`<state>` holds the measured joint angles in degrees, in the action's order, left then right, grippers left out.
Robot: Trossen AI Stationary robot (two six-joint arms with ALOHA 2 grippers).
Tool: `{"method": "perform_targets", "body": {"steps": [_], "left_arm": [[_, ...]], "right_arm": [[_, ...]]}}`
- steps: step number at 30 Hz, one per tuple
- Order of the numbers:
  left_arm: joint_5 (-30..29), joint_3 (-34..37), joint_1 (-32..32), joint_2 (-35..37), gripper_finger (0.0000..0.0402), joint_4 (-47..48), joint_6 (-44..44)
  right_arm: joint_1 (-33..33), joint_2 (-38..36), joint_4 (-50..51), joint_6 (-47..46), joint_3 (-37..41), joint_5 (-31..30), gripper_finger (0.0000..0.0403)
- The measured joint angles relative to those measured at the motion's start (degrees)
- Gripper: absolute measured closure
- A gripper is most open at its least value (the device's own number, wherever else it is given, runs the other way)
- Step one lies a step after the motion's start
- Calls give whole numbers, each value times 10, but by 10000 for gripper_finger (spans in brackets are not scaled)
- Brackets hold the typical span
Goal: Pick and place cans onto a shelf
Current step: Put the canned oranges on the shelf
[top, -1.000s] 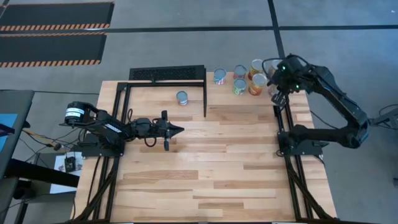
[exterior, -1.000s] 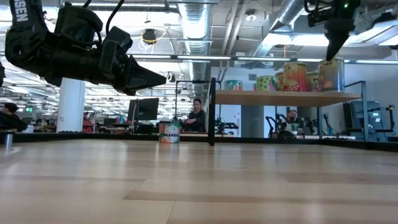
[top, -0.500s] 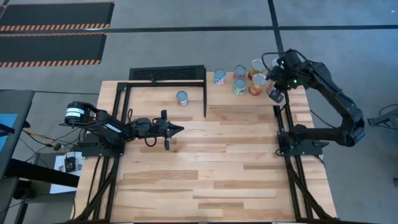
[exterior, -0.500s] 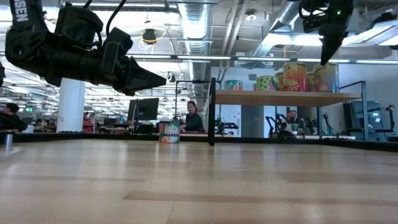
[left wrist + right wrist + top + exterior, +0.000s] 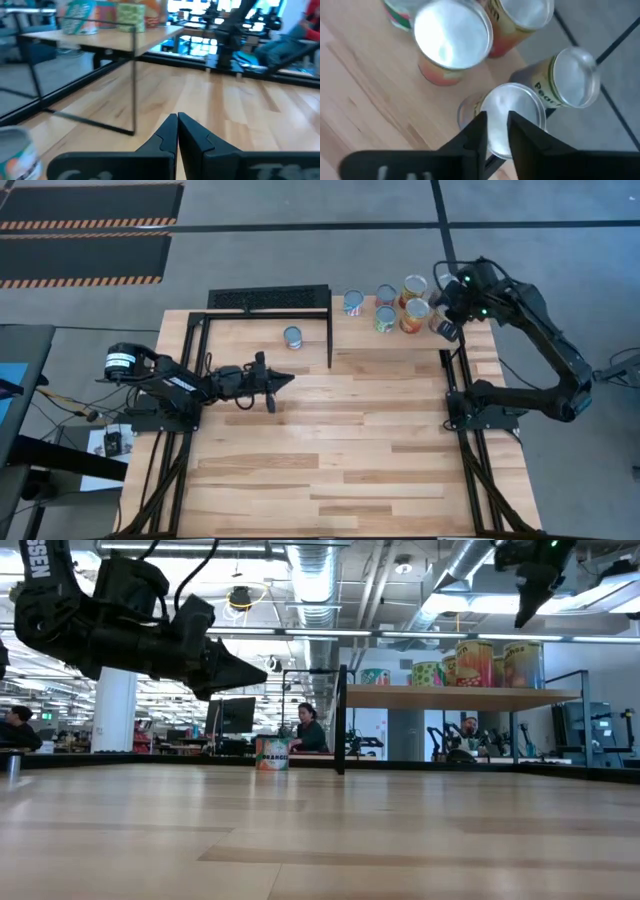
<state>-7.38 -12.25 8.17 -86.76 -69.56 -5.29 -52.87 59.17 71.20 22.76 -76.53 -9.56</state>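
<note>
Several cans stand upright on the raised wooden shelf (image 5: 360, 335) at the table's far right, and show in the low view (image 5: 475, 662). One orange-and-green can (image 5: 292, 337) stands alone on the table inside the black frame, and also shows in the low view (image 5: 271, 752). My right gripper (image 5: 496, 117) hangs above the shelf's right end (image 5: 523, 618), pointing down over a silvery can top (image 5: 517, 117). Its fingers are a narrow gap apart and hold nothing. My left gripper (image 5: 290, 379) is shut and empty, level above the table's left half (image 5: 262, 668).
A black wire frame (image 5: 268, 310) with a mesh panel stands far left of the shelf, and its post (image 5: 341, 720) rises beside the lone can. Bare wooden table (image 5: 340, 450) spreads toward the near edge. People sit in the room behind (image 5: 310, 730).
My right gripper has risen from just over the rightmost can on the shelf and drawn a little toward the table's far right. My left gripper has shifted slightly toward the far edge.
</note>
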Motion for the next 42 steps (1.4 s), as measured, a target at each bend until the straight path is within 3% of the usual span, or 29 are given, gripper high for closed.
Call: {"method": "perform_targets", "body": {"steps": [5,10,14,19,27,34,42], "left_arm": [[9,-15,48,0,401,53,-14],[44,-82,77,0,401,196,24],[13,-139,89,0,386,307,79],[-7,-197,124,0,339,429,118],[-35,-230,188,-3,279,489,196],[-3,-243,211,-16,282,525,297],[-4,-244,212,-43,287,523,378]], "right_arm": [[48,-81,-55,-27,48,51,385],[149,-169,-151,-102,149,65,384],[246,-226,-220,-161,229,36,390],[370,-261,-258,-215,287,-45,395],[554,-259,-279,-277,292,-151,389],[665,-230,-316,-289,291,-212,387],[733,-187,-368,-289,291,-237,388]]}}
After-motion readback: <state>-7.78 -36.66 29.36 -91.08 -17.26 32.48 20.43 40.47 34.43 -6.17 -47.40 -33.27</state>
